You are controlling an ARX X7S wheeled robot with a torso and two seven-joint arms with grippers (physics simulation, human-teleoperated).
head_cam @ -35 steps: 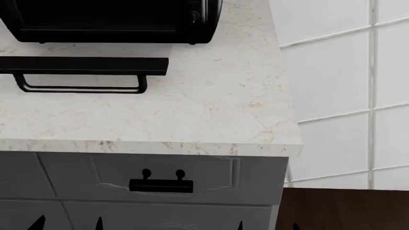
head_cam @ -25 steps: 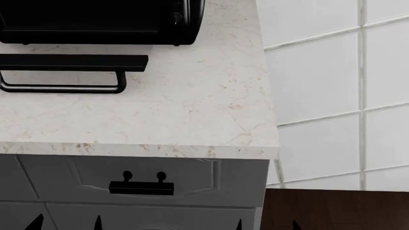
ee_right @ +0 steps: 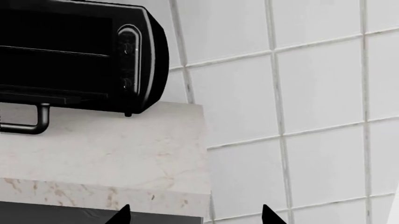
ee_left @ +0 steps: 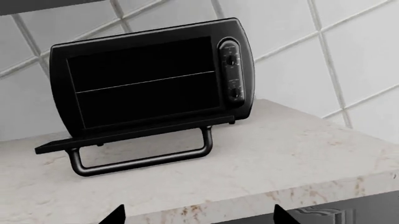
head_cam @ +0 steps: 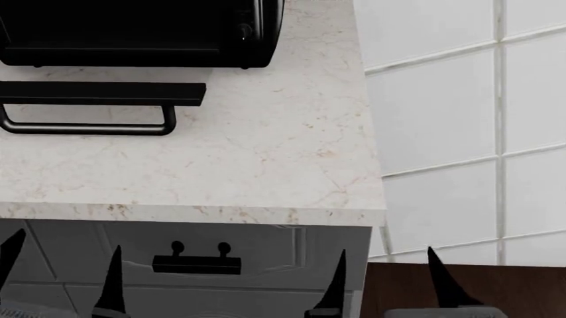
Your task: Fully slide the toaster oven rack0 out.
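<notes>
The black toaster oven (ee_left: pixel 156 74) stands at the back of the marble counter, also in the head view (head_cam: pixel 142 30) and the right wrist view (ee_right: pixel 74 56). Its door slab (ee_left: pixel 124 135) lies open and flat, with the U-shaped handle (ee_left: pixel 143 161) toward me. The rack0 (ee_left: pixel 146 81) shows as a thin pale line across the dark cavity, still inside. My left gripper (head_cam: pixel 62 278) and right gripper (head_cam: pixel 389 285) are open and empty, low in front of the counter edge, well short of the oven.
The marble counter (head_cam: pixel 265 152) ends at its right edge next to a white tiled wall (head_cam: pixel 442 99). A grey drawer with a black handle (head_cam: pixel 196 264) sits under the counter's front edge. Dark floor (head_cam: pixel 495 285) shows at the lower right.
The head view has shifted, so the oven and counter sit further left. Both grippers' fingertips have risen further into the bottom of the head view.
</notes>
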